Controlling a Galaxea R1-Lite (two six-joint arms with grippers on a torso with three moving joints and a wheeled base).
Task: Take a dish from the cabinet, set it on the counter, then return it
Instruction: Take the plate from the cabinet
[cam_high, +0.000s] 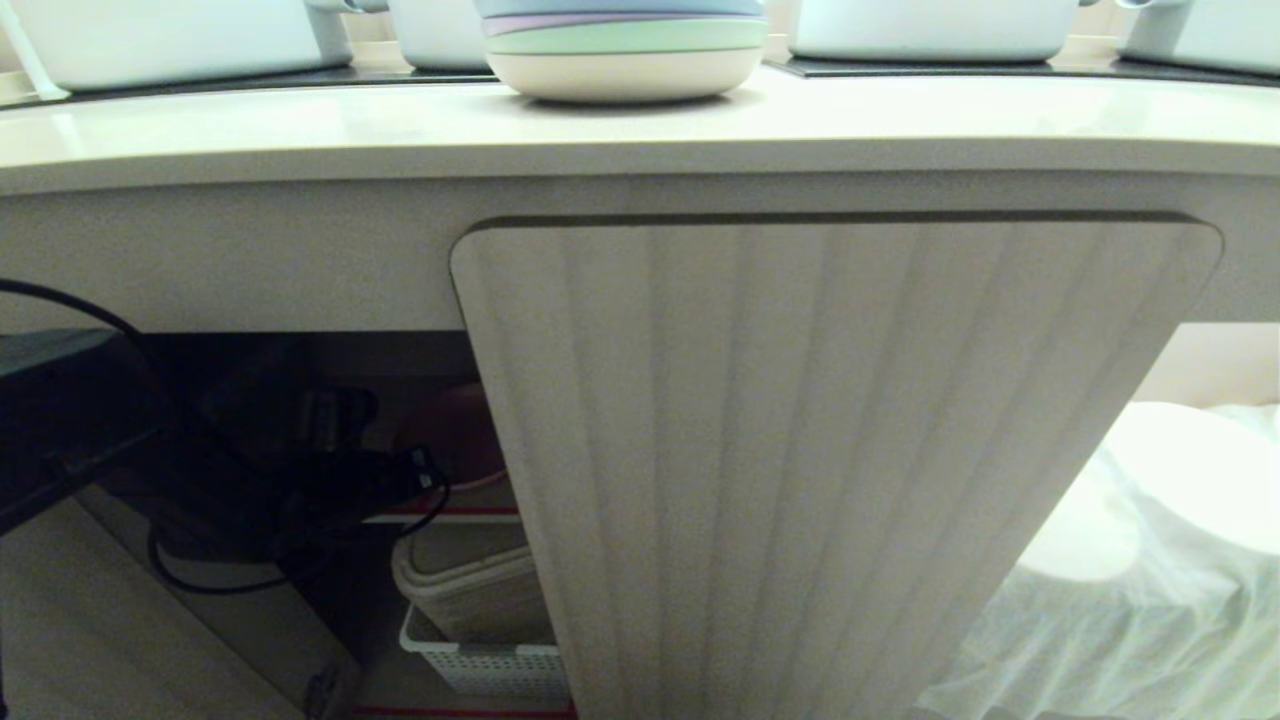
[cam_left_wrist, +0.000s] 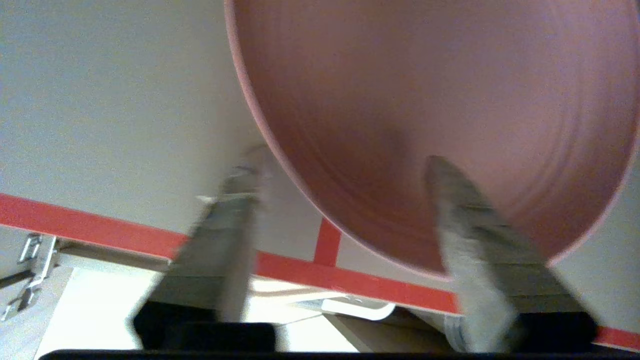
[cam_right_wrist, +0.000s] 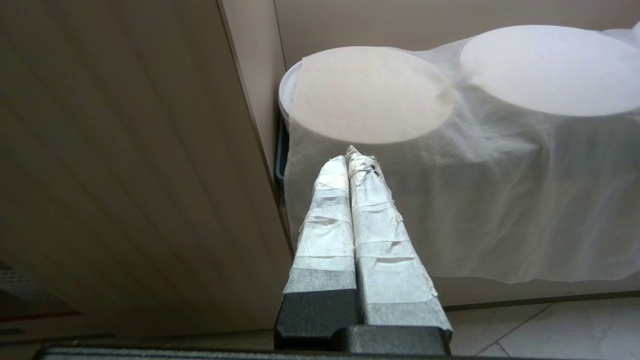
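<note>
**Inspector A:** The left gripper is reaching into the cabinet past its ribbed door. The jaws are standing partly apart, astride the near rim of the dish, one finger in front of the pink face and one out to the side of the rim. The fingers are showing blurred in the left wrist view, so I am judging them to be in motion; a firm hold is not yet showing.

**Inspector B:** And the dish itself?

**Inspector A:** It is sitting inside the cabinet above the red-edged shelf, tilted toward the wrist camera. In the head view it is only a dim reddish shape behind the dark left arm.

**Inspector B:** The other arm?

**Inspector A:** The right gripper is hanging parked, fingers pressed together on nothing, near the cloth-covered discs.

**Inspector B:** Risks?

**Inspector A:** I am flagging three. A shallow bite on a smooth, low rim could let the plate pivot or slip. Lifting out, it may be striking the door edge or the underside of the counter. The stack of plates is also crowding the landing spot.

**Inspector B:** Markings?

**Inspector A:** I am reading no brand, label or writing anywhere.
</note>
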